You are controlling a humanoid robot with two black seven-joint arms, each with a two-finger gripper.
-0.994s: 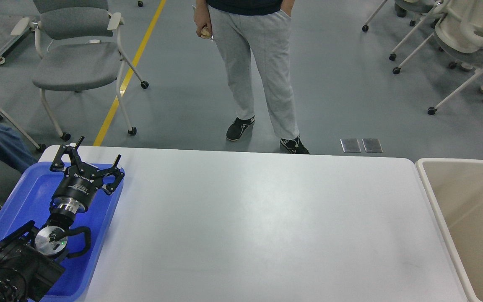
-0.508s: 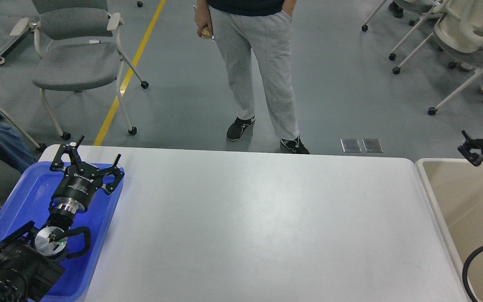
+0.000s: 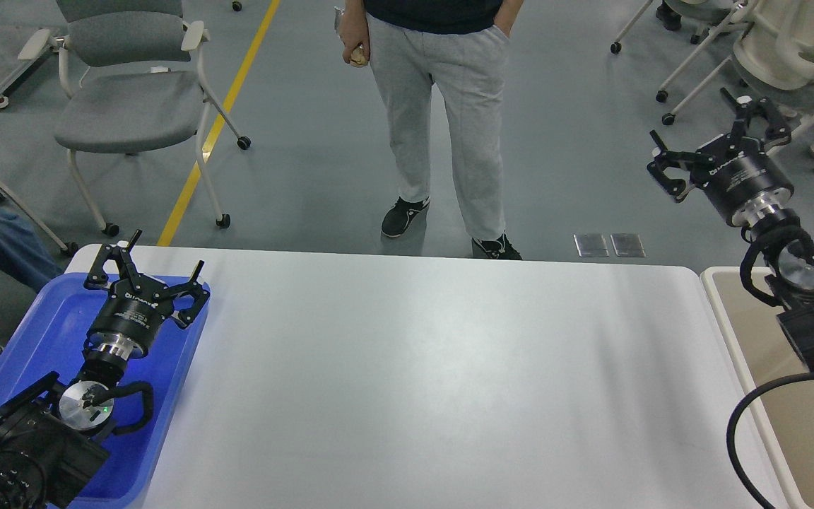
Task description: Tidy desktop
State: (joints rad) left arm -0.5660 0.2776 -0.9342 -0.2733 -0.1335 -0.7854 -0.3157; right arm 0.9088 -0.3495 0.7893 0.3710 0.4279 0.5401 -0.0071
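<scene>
The desktop (image 3: 435,375) is a wide white tabletop with rounded corners, and I see nothing lying on its white surface. My left gripper (image 3: 164,249) is open and empty, held over the far end of the blue tray (image 3: 46,332) at the table's left end. My right gripper (image 3: 691,120) is open and empty, raised high beyond the table's far right corner, above the beige bin (image 3: 739,353).
A person in grey trousers (image 3: 449,120) stands just past the table's far edge. A grey chair (image 3: 131,99) stands on the floor at back left, more chairs at back right. My right arm's black cable (image 3: 739,431) loops over the bin's edge.
My right arm has risen from lower above the bin to high above its far end, the gripper now fully in view and open. The left arm has not moved. The person shifted slightly right.
</scene>
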